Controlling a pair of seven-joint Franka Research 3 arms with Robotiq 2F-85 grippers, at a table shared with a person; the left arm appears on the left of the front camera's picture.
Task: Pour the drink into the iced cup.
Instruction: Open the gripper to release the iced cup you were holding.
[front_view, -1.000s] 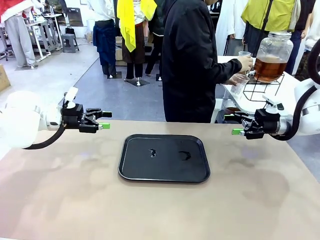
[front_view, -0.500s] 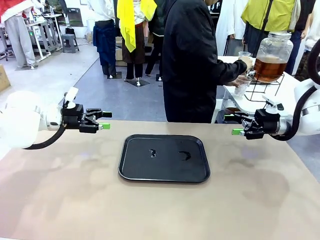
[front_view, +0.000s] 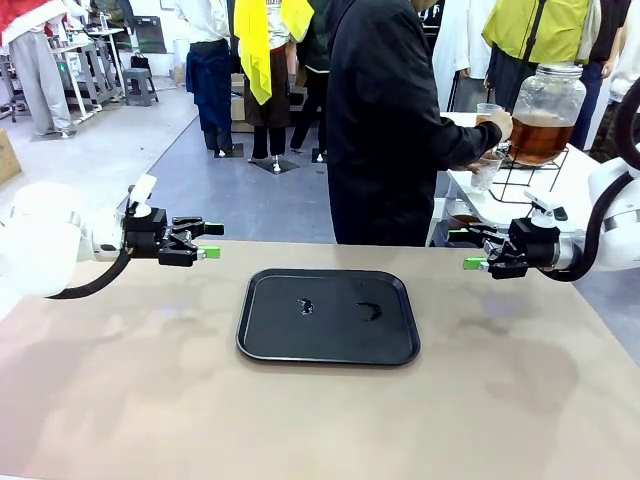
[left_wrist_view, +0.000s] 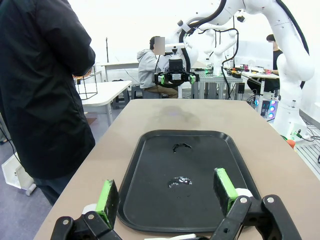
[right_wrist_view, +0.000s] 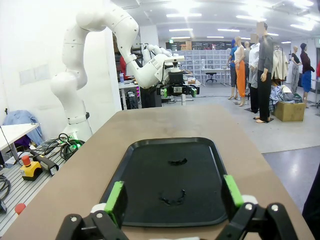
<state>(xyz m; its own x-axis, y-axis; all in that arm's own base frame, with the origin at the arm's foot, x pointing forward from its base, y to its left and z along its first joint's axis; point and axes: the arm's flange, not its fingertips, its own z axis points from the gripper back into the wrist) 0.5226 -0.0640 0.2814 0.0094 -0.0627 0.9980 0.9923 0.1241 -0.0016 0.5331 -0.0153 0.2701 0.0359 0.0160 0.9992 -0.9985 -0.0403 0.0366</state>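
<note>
front: person's hand (front_view: 497, 124) at drink jar (front_view: 545, 112); both grippers (front_view: 209, 240) (front_view: 463, 250) wide open, empty

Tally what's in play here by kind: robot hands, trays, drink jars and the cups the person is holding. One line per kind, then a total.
Robot hands: 2, the left hand and the right hand, both open, empty
Trays: 1, the black tray on the table
Drink jars: 1, the glass jar of amber drink
Cups: 2, an upper cup and a lower cup
Total: 6

Bright overhead light, perhaps edge-warped.
</note>
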